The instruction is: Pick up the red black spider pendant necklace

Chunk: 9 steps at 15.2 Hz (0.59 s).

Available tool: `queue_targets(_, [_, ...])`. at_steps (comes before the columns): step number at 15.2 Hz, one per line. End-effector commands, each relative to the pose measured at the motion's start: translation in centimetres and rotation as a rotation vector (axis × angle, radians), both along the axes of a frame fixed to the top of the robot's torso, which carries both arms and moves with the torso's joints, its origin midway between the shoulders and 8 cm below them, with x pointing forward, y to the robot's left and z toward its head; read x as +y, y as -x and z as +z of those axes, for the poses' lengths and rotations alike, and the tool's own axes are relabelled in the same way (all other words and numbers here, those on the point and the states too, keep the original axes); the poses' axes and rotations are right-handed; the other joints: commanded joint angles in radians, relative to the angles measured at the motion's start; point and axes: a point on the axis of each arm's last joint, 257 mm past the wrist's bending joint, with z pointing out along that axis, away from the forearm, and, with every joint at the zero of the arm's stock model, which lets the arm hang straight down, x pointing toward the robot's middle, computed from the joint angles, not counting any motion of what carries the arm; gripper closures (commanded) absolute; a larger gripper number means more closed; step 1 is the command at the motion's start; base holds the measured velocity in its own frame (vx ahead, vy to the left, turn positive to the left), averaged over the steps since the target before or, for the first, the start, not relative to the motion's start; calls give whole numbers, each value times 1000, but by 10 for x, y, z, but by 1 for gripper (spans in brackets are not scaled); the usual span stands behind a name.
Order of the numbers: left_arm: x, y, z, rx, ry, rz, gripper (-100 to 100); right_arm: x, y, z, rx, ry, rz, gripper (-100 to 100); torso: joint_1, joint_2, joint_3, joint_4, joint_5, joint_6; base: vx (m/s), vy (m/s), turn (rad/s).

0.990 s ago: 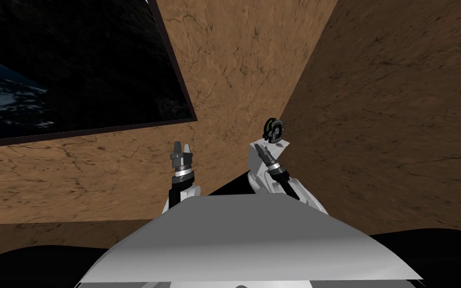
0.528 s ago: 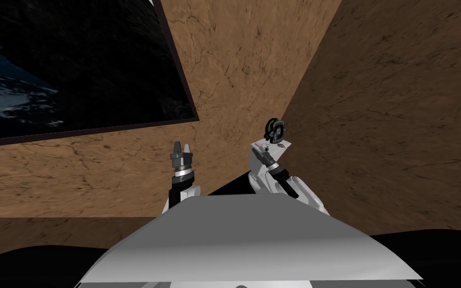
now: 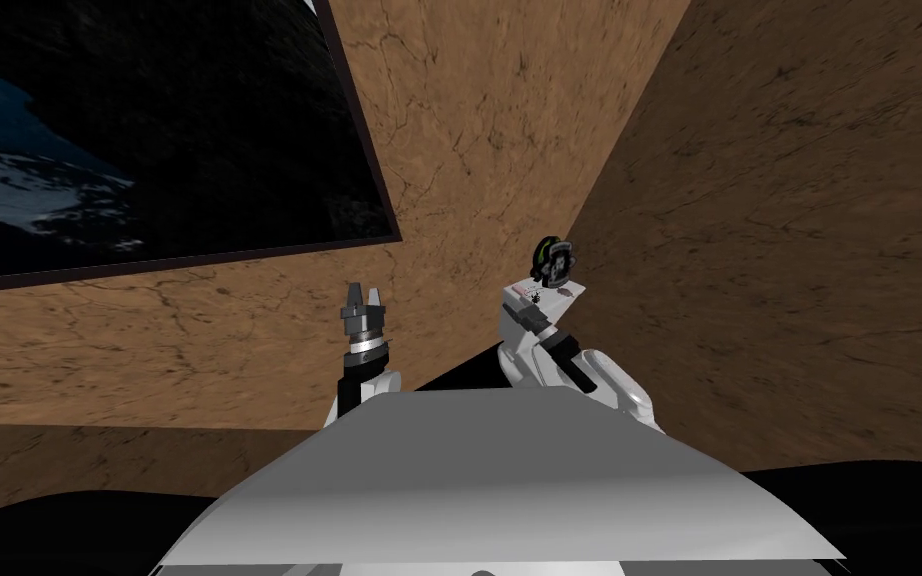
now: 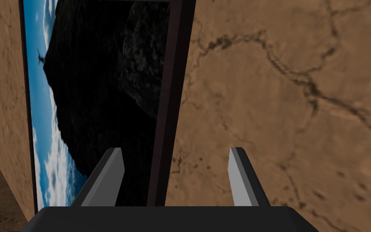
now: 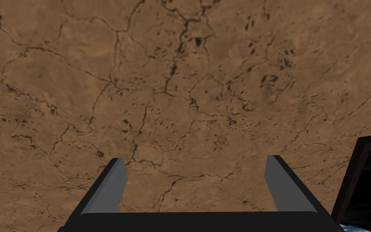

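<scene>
Spider pendant necklace (image 3: 534, 296): a small black pendant lying on the white tabletop (image 3: 571, 290), just in front of a black-and-green object (image 3: 550, 262). It is judged light with a limp chain, so best nipped at the stiffer pendant. The right pincer (image 5: 196, 161) is close by, blades wide apart and empty; the left pincer (image 3: 364, 292) is well apart, likewise spread and empty.

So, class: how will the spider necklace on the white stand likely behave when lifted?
The necklace looks tiny and thin, lying flat on the white stand, so it is probably light and floppy, drooping when lifted. It would likely dangle and swing. Being so flat, it may be hard to pinch.
</scene>
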Motion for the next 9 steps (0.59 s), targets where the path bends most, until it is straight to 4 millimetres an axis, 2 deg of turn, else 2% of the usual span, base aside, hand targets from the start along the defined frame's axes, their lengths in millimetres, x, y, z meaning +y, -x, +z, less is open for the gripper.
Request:
queue_targets(1, [0, 0, 0, 0, 0, 0, 0, -6, -2, -10, 4, 77, -7, -100, 0, 0, 0, 0, 0, 0, -3, 8, 40])
queue_targets(2, [0, 0, 0, 0, 0, 0, 0, -5, -2, -11, 3, 85, -7, -100, 0, 0, 0, 0, 0, 0, -1, 5, 18])
queue_targets(3, [0, 0, 0, 0, 0, 0, 0, -15, -6, -21, 13, 156, -14, -100, 0, 0, 0, 0, 0, 0, -2, 7, 40])
queue_targets(5, [0, 0, 0, 0, 0, 0, 0, -14, -6, -23, 8, 185, -15, -100, 0, 0, 0, 0, 0, 0, -2, 5, 24])
queue_targets(6, [0, 0, 0, 0, 0, 0, 0, -25, -10, -32, 17, 255, -22, -100, 0, 0, 0, 0, 0, 0, -2, 7, 30])
queue_targets(8, [0, 0, 0, 0, 0, 0, 0, -25, -10, -35, 11, 286, -23, -100, 0, 0, 0, 0, 0, 0, -1, 7, 31])
queue_targets(9, [0, 0, 0, 0, 0, 0, 0, -36, -14, -43, 18, 356, -30, -100, 0, 0, 0, 0, 0, 0, -1, 7, 33])
